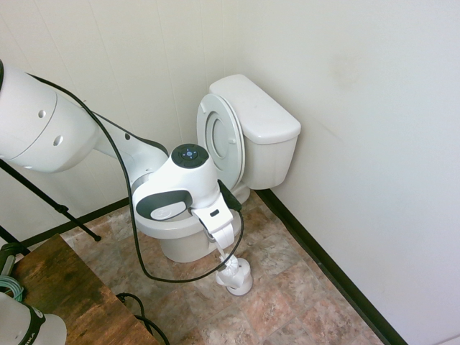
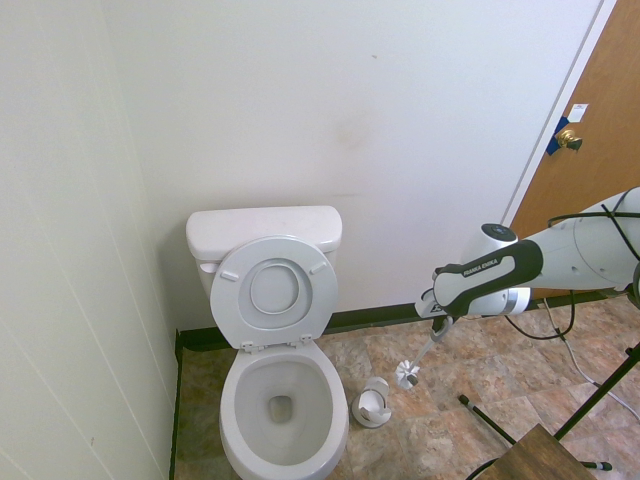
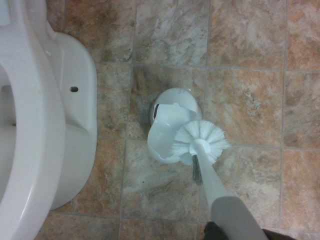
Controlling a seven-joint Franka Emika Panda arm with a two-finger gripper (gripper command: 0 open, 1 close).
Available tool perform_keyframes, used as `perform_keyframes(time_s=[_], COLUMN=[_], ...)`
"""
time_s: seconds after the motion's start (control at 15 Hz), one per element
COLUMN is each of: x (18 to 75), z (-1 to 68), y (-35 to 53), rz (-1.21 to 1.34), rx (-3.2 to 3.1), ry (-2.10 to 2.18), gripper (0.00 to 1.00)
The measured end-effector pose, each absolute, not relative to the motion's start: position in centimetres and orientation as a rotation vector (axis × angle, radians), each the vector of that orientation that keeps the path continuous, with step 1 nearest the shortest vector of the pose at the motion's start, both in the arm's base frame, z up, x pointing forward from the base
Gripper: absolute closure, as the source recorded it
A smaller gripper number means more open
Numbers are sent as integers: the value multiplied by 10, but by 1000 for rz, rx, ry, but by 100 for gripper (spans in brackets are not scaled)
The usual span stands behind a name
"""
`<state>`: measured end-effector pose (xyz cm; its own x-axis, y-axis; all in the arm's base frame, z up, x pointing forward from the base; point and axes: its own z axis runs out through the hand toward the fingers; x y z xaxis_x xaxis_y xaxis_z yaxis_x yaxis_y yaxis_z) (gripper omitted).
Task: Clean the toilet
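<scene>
One white brush (image 2: 408, 373) hangs in the air, head down, its handle held fast in the claw (image 2: 441, 322), which is closed around the top of the handle. Just below and beside the brush head, the small white brush holder (image 2: 373, 402) sits on the tiled floor (image 2: 470, 370), apart from the bristles. Off to the claw's side stands the toilet (image 2: 280, 400), seat and lid raised against the tank, its bowl open and next to the holder.
</scene>
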<state>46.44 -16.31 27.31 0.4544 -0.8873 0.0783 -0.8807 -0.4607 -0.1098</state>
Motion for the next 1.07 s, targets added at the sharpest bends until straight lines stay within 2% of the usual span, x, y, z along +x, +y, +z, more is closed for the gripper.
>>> perform_keyframes(time_s=[0.27,0.6,1.07], x=[480,495,516], z=[328,389,382], y=[-98,34,141], rz=[-117,-237,-274], rx=[-2645,-2657,-2738], ry=[1530,1397,1343], gripper=[100,100,100])
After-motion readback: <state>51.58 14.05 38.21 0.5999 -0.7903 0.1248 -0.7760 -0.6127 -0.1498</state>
